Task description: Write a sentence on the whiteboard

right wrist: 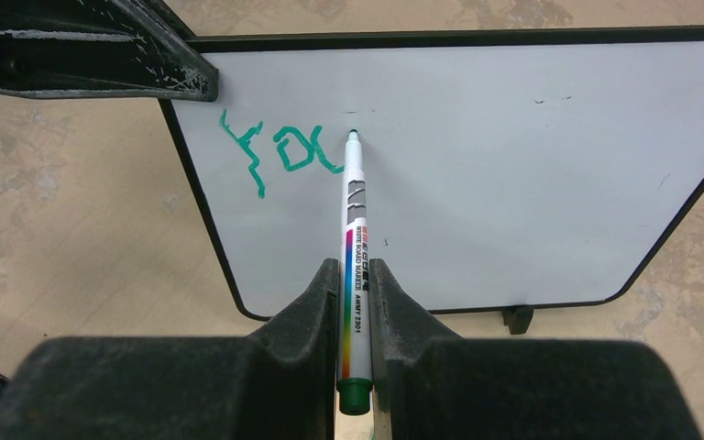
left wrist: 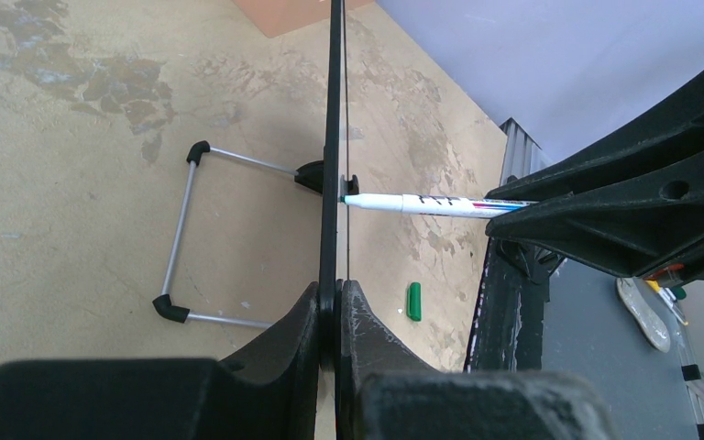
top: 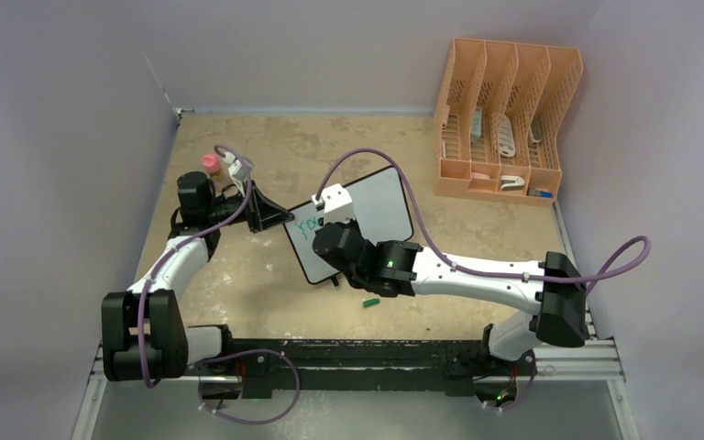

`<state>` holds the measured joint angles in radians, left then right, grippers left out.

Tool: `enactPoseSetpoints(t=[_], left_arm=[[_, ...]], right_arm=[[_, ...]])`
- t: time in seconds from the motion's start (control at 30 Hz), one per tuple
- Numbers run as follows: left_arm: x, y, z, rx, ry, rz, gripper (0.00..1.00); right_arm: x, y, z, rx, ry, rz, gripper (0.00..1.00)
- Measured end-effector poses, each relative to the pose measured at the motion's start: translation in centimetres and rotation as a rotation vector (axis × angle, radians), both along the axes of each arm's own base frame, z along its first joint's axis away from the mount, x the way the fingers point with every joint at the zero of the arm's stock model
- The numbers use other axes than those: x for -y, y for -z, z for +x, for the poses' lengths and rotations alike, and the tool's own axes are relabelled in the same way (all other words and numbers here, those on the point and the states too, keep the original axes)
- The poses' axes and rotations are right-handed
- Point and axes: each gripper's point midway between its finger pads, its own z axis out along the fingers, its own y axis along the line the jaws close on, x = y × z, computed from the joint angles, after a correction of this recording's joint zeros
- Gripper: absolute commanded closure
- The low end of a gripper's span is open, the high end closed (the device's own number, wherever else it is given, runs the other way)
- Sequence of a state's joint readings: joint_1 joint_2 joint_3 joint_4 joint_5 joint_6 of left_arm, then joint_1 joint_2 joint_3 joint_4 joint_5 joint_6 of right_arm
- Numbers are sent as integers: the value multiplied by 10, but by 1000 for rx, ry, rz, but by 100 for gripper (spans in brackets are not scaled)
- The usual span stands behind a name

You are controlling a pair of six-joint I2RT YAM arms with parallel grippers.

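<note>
From above, the whiteboard (top: 380, 206) stands mid-way across the counter (top: 266, 147), between the two arms.

Left wrist view: the left claw (left wrist: 337, 302) is clamped shut on the board's edge. It needs a firm hold there against the push of the marker (left wrist: 431, 204).

Right wrist view: the right claw (right wrist: 356, 284) is closed on the marker, its tip on the board just right of the sentence (right wrist: 280, 151), only a few green letters so far. I'd press lightly and evenly, working rightward.

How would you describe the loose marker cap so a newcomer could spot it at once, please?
Find the whiteboard standing in the middle of the table. Just in front of its near bottom corner lies the marker cap. It is the only small green cylinder lying loose.
</note>
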<state>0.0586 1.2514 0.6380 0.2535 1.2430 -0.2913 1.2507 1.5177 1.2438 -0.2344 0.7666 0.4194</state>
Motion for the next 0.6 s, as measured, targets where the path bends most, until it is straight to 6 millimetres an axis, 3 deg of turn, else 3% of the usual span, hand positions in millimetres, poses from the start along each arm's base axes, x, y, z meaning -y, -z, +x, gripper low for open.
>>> enactPoseSetpoints(t=[0.6], left_arm=[[0,0,1,-3,0,0,100]], right_arm=[[2,5,-2,-20,14,10,100]])
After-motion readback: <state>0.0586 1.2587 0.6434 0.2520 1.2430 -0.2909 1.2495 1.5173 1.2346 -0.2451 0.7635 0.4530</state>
